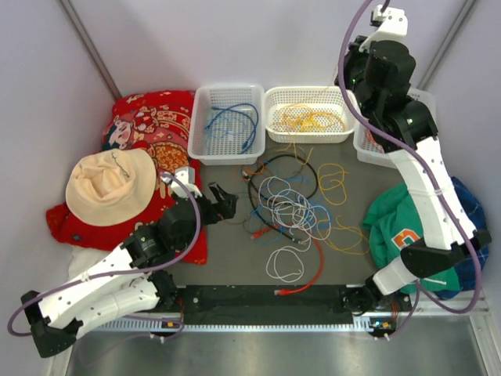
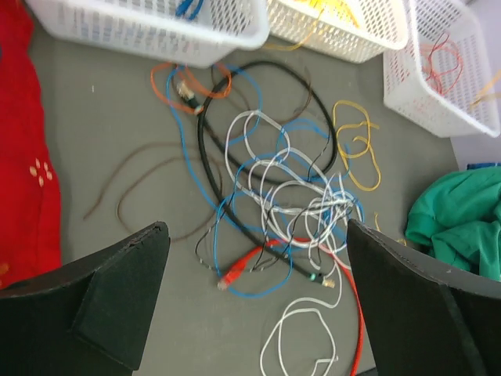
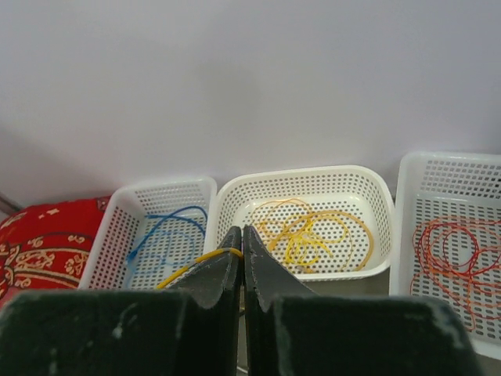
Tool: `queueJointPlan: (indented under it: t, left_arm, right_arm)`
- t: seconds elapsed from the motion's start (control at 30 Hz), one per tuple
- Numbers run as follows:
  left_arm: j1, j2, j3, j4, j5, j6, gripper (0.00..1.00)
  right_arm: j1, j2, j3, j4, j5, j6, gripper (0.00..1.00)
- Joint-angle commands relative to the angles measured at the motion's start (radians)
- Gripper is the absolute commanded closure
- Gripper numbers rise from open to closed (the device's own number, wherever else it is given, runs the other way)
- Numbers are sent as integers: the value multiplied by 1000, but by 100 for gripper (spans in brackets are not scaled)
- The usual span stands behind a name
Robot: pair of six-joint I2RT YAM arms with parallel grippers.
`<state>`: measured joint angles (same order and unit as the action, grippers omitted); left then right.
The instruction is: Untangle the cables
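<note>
Top external view: nearest the arm bases, a red-orange cable (image 1: 307, 280) lay with its plug by the front edge of the grey table (image 1: 231, 254), and a white loop (image 1: 283, 265) lay just beside it. Behind them sat the main tangle of cables (image 1: 291, 207), mid-table. Its white, blue and thin black strands crossed so densely that which ran over which could not be told. A thick black loop (image 1: 283, 174) ringed its far side, and yellow loops (image 1: 335, 186) trailed off to the right.

The left gripper (image 2: 257, 235) hung well above the table just left of the tangle, jaws spread wide and holding nothing. The frame cut off the finger bases.

The right gripper (image 3: 241, 231) was high over the baskets, hidden under its own arm from above. Its wrist view showed the fingers pressed together on a yellow cable (image 3: 196, 262), whose other end vanished behind them.

Farthest back, the left basket (image 1: 200, 125) held a blue cable (image 1: 235, 121) and the middle basket (image 1: 270, 117) held yellow strands (image 1: 309, 119). The right basket (image 3: 407, 204), largely covered by the arm from above, held red-orange strands (image 3: 450, 243).
</note>
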<state>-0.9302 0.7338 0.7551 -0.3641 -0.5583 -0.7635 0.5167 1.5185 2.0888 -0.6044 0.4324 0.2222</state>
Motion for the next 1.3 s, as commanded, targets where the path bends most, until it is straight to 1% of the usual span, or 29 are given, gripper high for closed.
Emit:
queueJointPlan:
  t: [0.0, 0.1, 0.13, 0.23, 0.3, 0.37, 0.5, 0.6, 0.7, 0.73, 0.77, 0.8, 0.83, 0.87, 0.9, 0.93, 1.07, 1.13, 1.17, 1.2, 1.23, 1.27]
  left_arm:
    - [-2, -50, -77, -21, 37, -89, 1]
    - [-2, -77, -115, -45, 52, -109, 1]
    - [-2, -83, -123, -52, 52, -117, 1]
    - [-2, -105, -154, -58, 55, -134, 1]
    - [-2, -117, -178, -50, 61, -149, 1]
    - [-2, -119, -204, -44, 70, -158, 1]
    - [-1, -117, -246, -19, 80, -155, 1]
    - [-2, -111, -267, 7, 84, -131, 1]
    - [-1, -91, -277, 37, 84, -112, 1]
    - [-1, -74, -277, 45, 87, -106, 1]
    - [-1, -65, -273, 50, 89, -102, 1]
    - [-1, -54, -272, 51, 90, -97, 1]
    - [-1, -31, -269, 54, 93, -92, 1]
    - [-1, -22, -266, 54, 97, -89, 1]
    - [-1, -10, -264, 57, 101, -88, 1]
    - [-1, 8, -263, 60, 106, -88, 1]
    - [-1, 45, -254, 70, 127, -95, 1]
    - [-1, 55, -244, 65, 135, -96, 1]
    - [-1, 55, -243, 65, 138, -96, 1]
    - [-1, 53, -241, 62, 138, -96, 1]
    - [-1, 47, -238, 62, 139, -96, 1]
    - [-1, 42, -238, 63, 140, -97, 1]
  right_arm:
    - [-76, 77, 39, 66, -26, 74, 100]
    - [-115, 169, 109, 63, -49, 88, 100]
    - [-122, 225, 155, 60, -49, 91, 100]
    - [-150, 316, 253, 45, -60, 108, 100]
    - [-177, 409, 333, 25, -72, 138, 100]
    - [-199, 487, 370, 18, -92, 173, 100]
    - [-262, 566, 389, 60, -139, 294, 100]
    - [-282, 638, 410, 104, -168, 336, 100]
    - [-308, 716, 467, 95, -218, 365, 100]
    - [-314, 727, 468, 103, -230, 368, 91]
    - [-319, 736, 467, 106, -242, 370, 64]
    - [-322, 743, 458, 113, -250, 367, 51]
    - [-328, 755, 458, 120, -259, 365, 42]
    - [-330, 759, 458, 124, -271, 364, 21]
    - [-331, 764, 459, 126, -282, 362, 5]
    - [-333, 772, 461, 123, -288, 359, 1]
    - [-334, 757, 456, 97, -293, 355, 1]
    - [-331, 724, 400, 107, -299, 362, 1]
    - [-330, 665, 366, 120, -300, 364, 1]
    - [-316, 633, 287, 156, -299, 359, 1]
    - [-305, 591, 245, 170, -293, 352, 1]
    - [-293, 524, 205, 181, -290, 333, 1]
